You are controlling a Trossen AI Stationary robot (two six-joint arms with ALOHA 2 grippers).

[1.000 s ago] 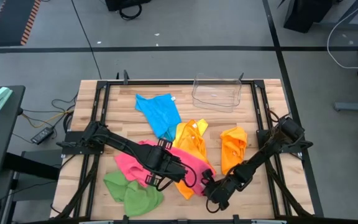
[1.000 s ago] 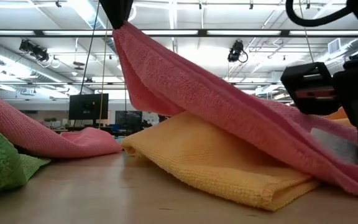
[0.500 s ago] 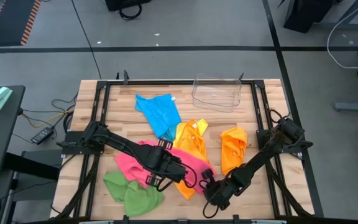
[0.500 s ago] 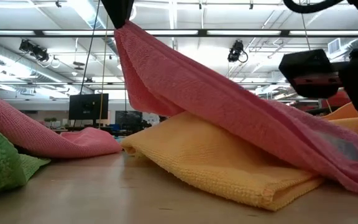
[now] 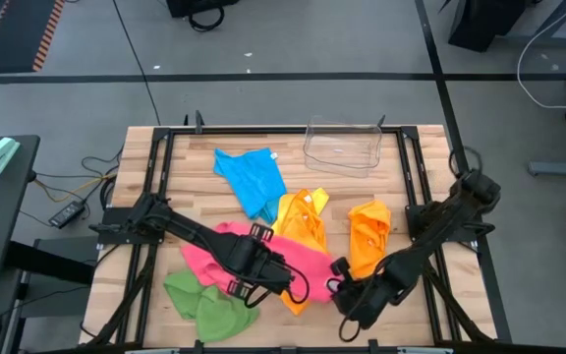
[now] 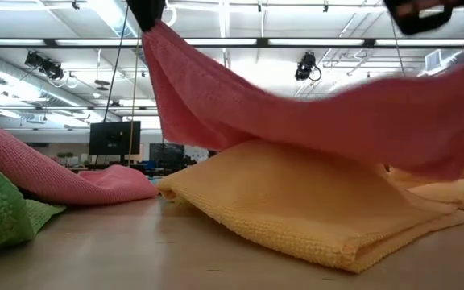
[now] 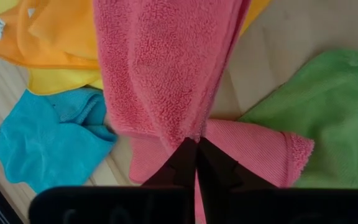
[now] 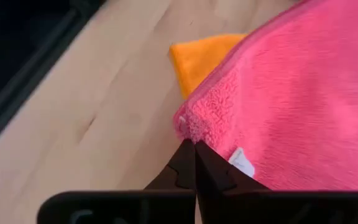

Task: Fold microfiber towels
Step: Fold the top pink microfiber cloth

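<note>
Near edge of the wooden table (image 5: 145, 147): green towel (image 5: 209, 307) bunched at front left, beside a pink towel (image 5: 204, 258). Left gripper (image 7: 196, 146) clenched on one pink corner, right gripper (image 8: 194, 149) clenched on another corner by its white tag (image 8: 242, 163); the pink cloth hangs stretched between them above an orange towel (image 6: 296, 209). From table height the pink sheet blocks most of what lies behind. Farther: orange towel (image 5: 368, 234) on the right, near the right arm; blue towel (image 5: 252, 179) mid-table, touching the yellow one. Clear plastic bin (image 5: 342, 145) at the far edge, apart from the cloths. Count: seven towels, two of them pink and two orange; one bin; two arms. Black frame rails (image 5: 263, 131) run along the table. Beyond: grey floor, cables (image 5: 77, 177), ceiling lights (image 6: 304, 42).
</note>
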